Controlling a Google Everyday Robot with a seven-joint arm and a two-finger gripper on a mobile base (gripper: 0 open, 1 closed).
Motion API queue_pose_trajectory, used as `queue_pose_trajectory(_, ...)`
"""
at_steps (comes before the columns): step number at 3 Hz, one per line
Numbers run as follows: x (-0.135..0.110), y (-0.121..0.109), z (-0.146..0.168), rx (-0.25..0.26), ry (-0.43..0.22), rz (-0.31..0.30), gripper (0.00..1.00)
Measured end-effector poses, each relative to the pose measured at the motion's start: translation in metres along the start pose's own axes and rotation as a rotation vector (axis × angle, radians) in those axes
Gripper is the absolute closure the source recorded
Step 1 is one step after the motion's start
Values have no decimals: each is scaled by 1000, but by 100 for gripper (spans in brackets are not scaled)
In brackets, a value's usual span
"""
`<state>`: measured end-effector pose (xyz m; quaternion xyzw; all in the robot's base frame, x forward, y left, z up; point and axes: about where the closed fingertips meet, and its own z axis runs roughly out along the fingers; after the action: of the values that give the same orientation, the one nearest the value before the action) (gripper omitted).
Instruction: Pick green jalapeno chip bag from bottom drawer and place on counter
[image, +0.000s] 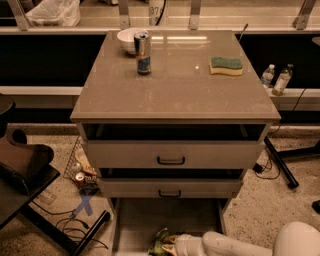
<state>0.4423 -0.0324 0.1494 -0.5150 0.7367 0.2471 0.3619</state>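
End effector (172, 246) is low at the front of the open bottom drawer (165, 217), right against the green jalapeno chip bag (159, 246) on the drawer floor. Can't tell if it's clenched on the bag or released. Arm comes in low from the right, likely to clear the drawers above. Drop target is the tabletop (175, 90), probably between can (143, 52) and sponge (226, 65).

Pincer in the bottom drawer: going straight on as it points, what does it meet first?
Pointing left, low in the bottom drawer, the pincer would probably meet the green jalapeno chip bag first; depth unclear.
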Motion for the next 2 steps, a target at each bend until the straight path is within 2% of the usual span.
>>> queue_pose_trajectory(1, 0, 1, 1, -2, -1, 0, 100)
queue_pose_trajectory(2, 0, 1, 1, -2, -1, 0, 100)
